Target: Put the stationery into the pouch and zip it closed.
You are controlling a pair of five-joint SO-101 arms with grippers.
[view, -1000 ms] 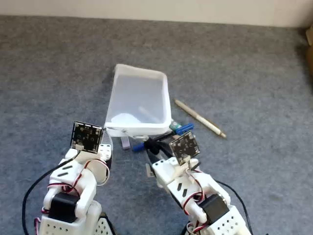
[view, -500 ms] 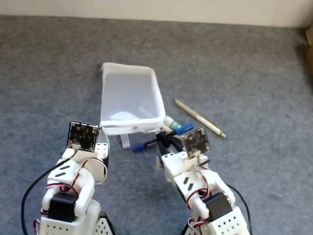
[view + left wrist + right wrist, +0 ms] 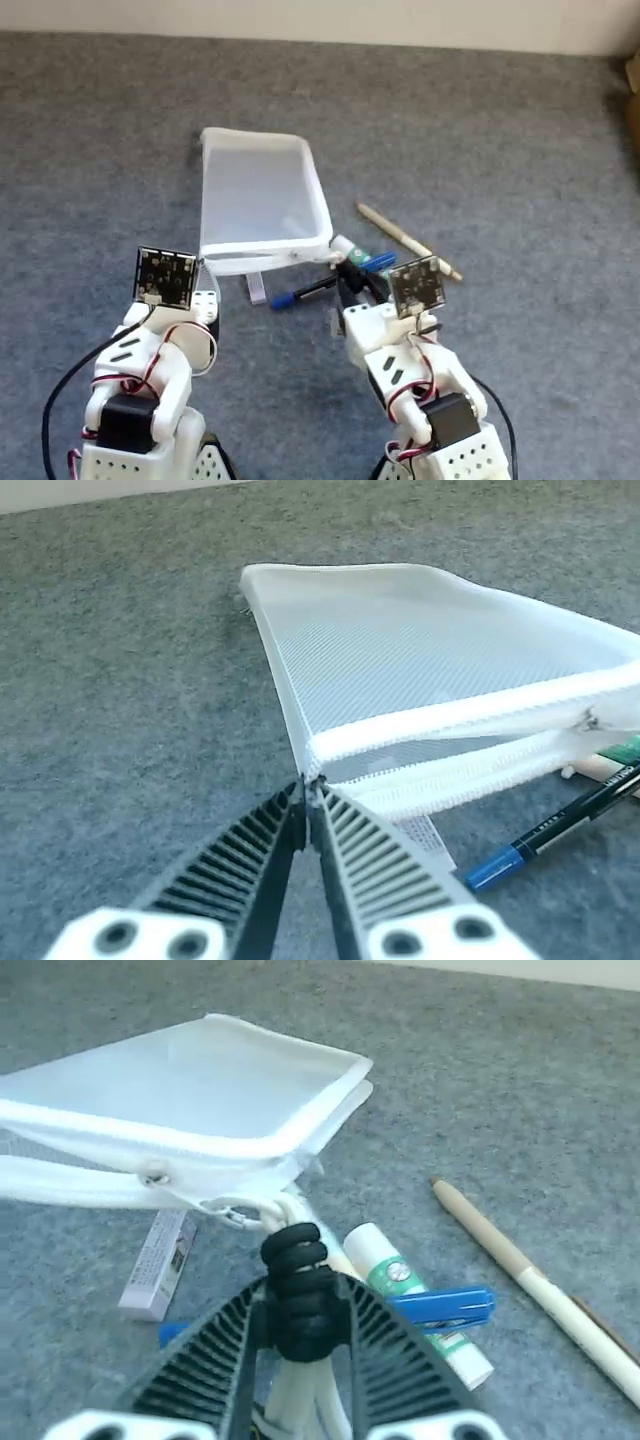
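The white mesh pouch (image 3: pixel 258 190) lies on the grey carpet, its zipped edge held up and stretched toward the arms. My left gripper (image 3: pixel 306 792) is shut on the pouch's near corner (image 3: pixel 207 266). My right gripper (image 3: pixel 300 1295) is shut on the black knotted zip pull cord (image 3: pixel 296 1260), just off the pouch's other near corner (image 3: pixel 343 272). The metal slider (image 3: pixel 152 1172) sits partway along the zip. Outside the pouch lie a blue-capped black pen (image 3: pixel 300 294), a green glue stick (image 3: pixel 420 1302), a beige pen (image 3: pixel 408 241) and a small lilac eraser (image 3: pixel 155 1266).
Grey carpet (image 3: pixel 500 140) stretches open on all sides of the pouch. A pale wall base (image 3: pixel 320 20) runs along the far edge. The loose stationery clusters between the two grippers and to the right of the pouch.
The pouch has slid left and turned slightly. The right gripper has drawn away to the right with the pull cord, and the left gripper has shifted a little left, stretching the zip edge.
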